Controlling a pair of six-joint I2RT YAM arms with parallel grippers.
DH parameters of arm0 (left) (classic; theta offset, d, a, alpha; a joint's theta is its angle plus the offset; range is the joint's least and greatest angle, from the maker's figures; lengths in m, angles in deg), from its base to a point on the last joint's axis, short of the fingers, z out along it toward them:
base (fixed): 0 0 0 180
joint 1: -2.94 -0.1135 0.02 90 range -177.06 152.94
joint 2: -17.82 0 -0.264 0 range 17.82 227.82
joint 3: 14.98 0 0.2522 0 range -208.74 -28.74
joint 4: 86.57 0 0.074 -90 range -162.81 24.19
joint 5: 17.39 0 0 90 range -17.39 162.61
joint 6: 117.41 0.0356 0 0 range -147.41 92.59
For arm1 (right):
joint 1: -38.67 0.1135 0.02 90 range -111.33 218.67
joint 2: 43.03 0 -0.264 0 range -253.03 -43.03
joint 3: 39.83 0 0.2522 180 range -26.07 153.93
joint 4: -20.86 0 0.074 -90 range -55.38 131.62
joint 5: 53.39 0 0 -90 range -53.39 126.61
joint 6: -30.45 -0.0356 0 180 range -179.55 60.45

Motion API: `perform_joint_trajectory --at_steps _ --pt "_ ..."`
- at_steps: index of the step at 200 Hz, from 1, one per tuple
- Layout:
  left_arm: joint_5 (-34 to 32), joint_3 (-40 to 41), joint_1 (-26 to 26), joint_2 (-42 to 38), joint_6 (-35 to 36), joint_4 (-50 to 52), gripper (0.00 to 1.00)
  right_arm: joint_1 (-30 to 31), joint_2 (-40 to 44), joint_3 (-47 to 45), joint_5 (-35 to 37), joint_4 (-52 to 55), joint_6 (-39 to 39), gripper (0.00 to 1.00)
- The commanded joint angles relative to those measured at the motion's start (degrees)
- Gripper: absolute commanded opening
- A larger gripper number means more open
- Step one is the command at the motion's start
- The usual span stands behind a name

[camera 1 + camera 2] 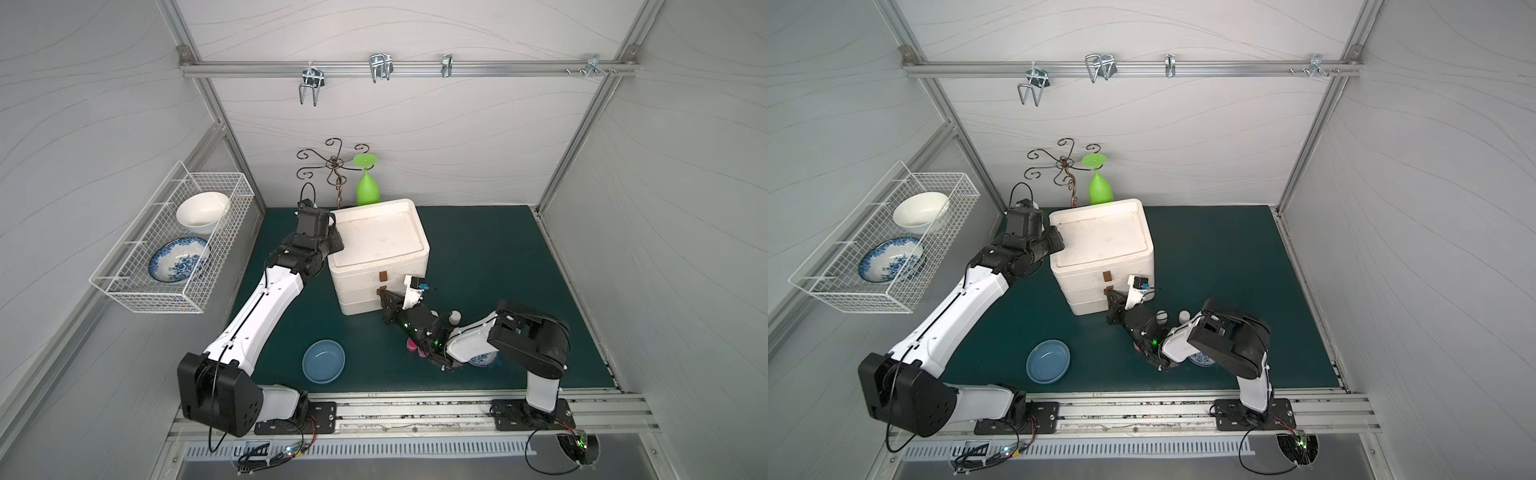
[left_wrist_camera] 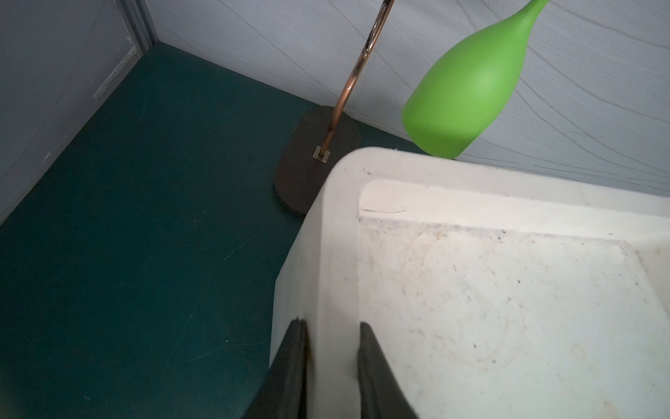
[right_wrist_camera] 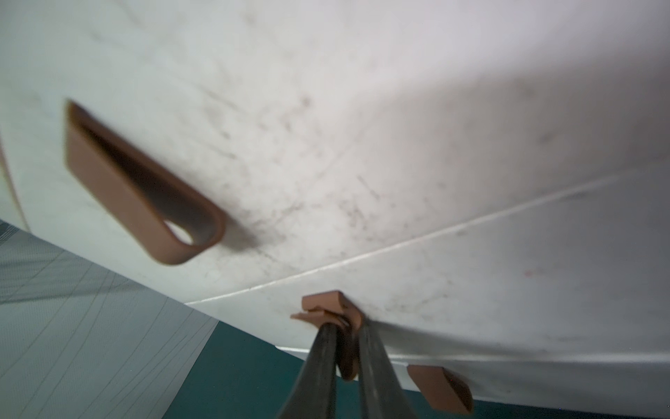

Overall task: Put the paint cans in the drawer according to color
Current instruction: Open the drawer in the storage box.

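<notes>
Strap, flat and brown, crumples in right pincer on scuffed drawer.

Lab cell: aluminium frame, panel walls, bolted left arm, right arm.

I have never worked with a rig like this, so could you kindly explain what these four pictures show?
These are two robot arms bolted along the front of a green mat, each ending in a two-fingered gripper. Two pictures look down on the whole scene from overhead. The other two come from cameras on the arms' wrists.

On the mat stand a white drawer unit, a blue bowl and tiny paint cans, with a pink one peeping out beside the right arm. A green goblet hangs upside down behind, and a wire basket on the wall holds two bowls.

The left gripper clamps the unit's top rim. The right gripper pinches the brown handle of the middle drawer, which looks closed.
</notes>
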Motion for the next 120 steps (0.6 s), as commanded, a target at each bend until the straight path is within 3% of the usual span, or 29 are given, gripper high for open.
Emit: perform_joint_trajectory --at_steps 1,10,120 --pt "12.49 0.61 1.82 -0.70 -7.63 -1.90 0.05 -1.13 -1.43 1.84 -1.17 0.15 -0.28 0.08" --pt "12.37 0.68 1.82 -0.70 -7.58 -1.94 0.05 -1.23 -1.61 1.79 -1.41 0.13 -0.28 0.00" --pt "10.96 0.57 1.87 -0.27 -7.01 -1.77 0.05 0.20 3.48 -10.73 -1.09 0.48 -6.99 0.00"
